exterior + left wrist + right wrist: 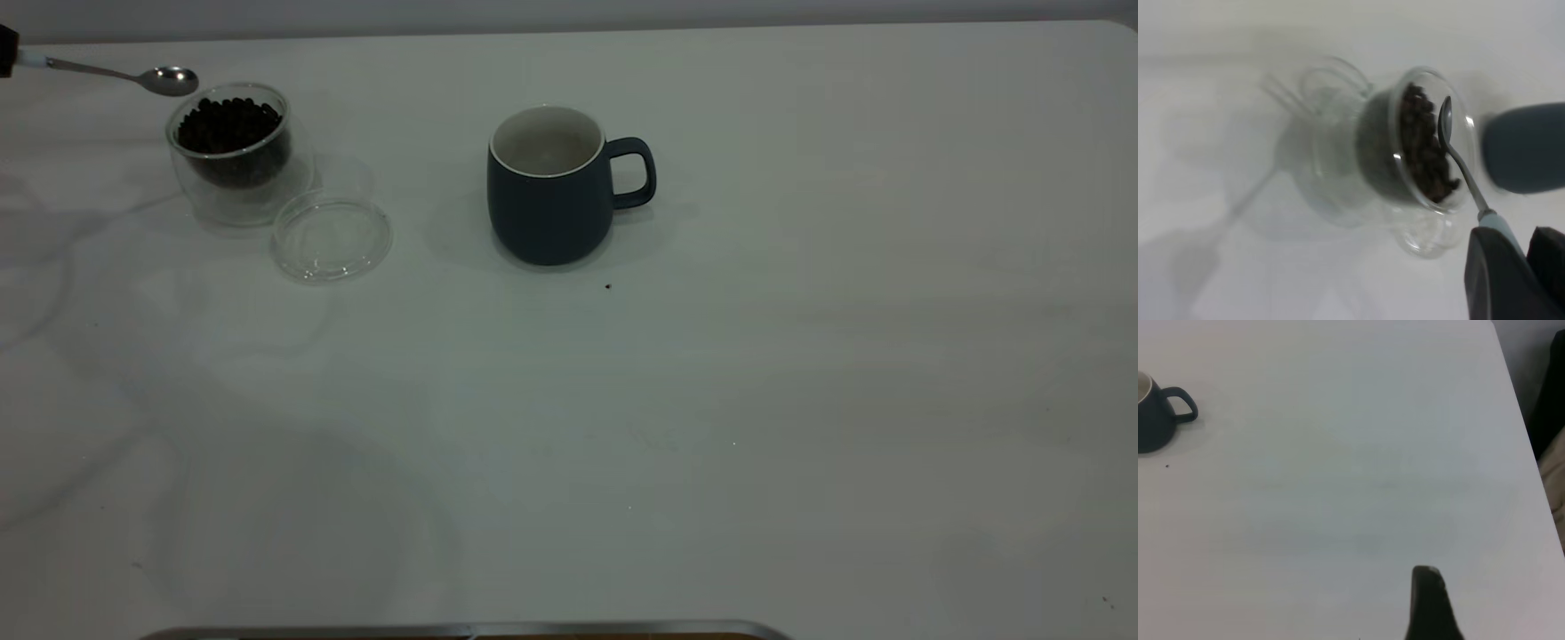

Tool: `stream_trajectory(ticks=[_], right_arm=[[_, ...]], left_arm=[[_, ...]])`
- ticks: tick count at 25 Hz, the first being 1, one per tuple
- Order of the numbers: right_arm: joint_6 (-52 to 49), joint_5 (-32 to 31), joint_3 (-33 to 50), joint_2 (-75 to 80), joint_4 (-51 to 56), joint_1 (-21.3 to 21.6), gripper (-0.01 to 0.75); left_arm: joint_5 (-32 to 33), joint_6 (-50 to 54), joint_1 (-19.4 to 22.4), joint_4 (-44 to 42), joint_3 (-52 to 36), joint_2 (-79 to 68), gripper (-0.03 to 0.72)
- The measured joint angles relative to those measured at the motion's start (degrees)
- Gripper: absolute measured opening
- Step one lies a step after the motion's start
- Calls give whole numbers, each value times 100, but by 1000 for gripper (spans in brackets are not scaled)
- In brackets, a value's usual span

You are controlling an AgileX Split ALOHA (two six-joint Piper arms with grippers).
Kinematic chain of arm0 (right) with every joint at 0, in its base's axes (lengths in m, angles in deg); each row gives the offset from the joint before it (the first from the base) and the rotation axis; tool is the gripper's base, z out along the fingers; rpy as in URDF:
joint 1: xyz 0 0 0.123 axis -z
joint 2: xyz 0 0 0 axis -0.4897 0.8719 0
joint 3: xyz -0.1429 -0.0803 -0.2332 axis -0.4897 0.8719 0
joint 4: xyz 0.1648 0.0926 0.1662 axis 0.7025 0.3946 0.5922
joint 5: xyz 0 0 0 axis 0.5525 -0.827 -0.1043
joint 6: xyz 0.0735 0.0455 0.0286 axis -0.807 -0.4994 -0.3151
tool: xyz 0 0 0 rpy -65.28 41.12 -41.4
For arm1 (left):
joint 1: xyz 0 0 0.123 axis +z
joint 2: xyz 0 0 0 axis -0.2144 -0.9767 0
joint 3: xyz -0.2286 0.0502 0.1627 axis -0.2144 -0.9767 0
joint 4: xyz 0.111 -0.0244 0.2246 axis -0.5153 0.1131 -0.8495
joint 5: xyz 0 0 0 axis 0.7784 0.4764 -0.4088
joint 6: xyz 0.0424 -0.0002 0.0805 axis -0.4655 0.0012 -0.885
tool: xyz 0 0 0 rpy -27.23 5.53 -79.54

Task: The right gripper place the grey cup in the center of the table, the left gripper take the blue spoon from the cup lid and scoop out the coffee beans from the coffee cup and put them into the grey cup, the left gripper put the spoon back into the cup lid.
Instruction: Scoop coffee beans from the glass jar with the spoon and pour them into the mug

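My left gripper (5,49) is at the far left edge, shut on the pale blue handle of the blue spoon (169,80). The spoon's shiny bowl looks bare and hovers at the far rim of the coffee cup (236,156), over the heap of dark coffee beans (229,129). The left wrist view shows the spoon (1457,150) above the beans (1421,143), its handle between the jaws of the left gripper (1510,233). The clear cup lid (332,236) lies flat beside the glass cup. The grey cup (551,191) stands upright mid-table, handle to the right. My right gripper (1428,600) is over bare table (1358,473), far from the mug (1155,420).
A small dark speck (608,286) lies on the table (800,400) just in front of the mug. A metal strip (462,631) runs along the near edge. The table's rounded corner (1495,330) and its side edge are close to the right gripper.
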Motion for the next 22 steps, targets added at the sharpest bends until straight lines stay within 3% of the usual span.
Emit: stream_trajectory(ticks=[4,22], right_arm=[[0,0,0,0,0,0,517],[0,0,0,0,0,0,511]], left_arm=[[-249,5,-31,0,0,0,127],[-243,14,-319,140,2,-543,127]])
